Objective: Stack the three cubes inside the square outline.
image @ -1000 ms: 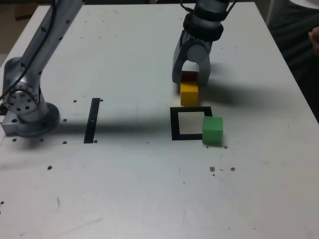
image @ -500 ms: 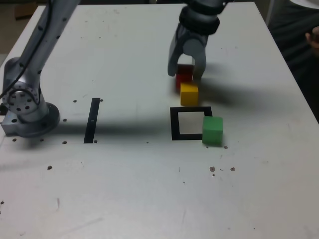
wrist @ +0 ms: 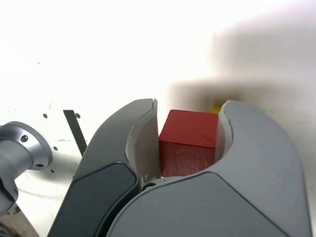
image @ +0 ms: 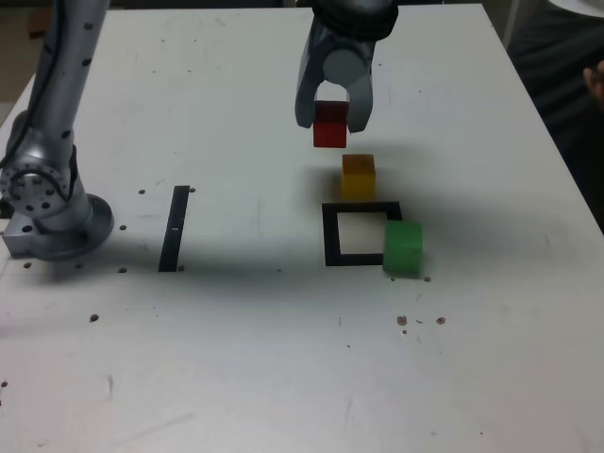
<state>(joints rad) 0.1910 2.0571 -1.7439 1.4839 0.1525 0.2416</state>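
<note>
The red cube (image: 330, 124) hangs in the air above the table, with my gripper (image: 330, 121) shut on it. In the wrist view the red cube (wrist: 189, 140) fills the gap between the two grey fingers (wrist: 140, 140). The yellow cube (image: 359, 176) rests on the table just behind the square outline (image: 329, 236), a frame of black tape with a white centre. The green cube (image: 403, 247) stands on the outline's edge at the exterior view's right. A sliver of the yellow cube (wrist: 217, 107) shows past the red one in the wrist view.
A straight black tape strip (image: 175, 227) lies at the exterior view's left. The arm's grey base (image: 47, 203) stands at the table's left edge. A person's hand (image: 595, 77) shows at the right border. Small dark specks dot the white tabletop (image: 283, 359).
My gripper has risen and shifted toward the exterior view's left, lifting the red cube off the table away from the yellow cube. The yellow and green cubes have stayed put.
</note>
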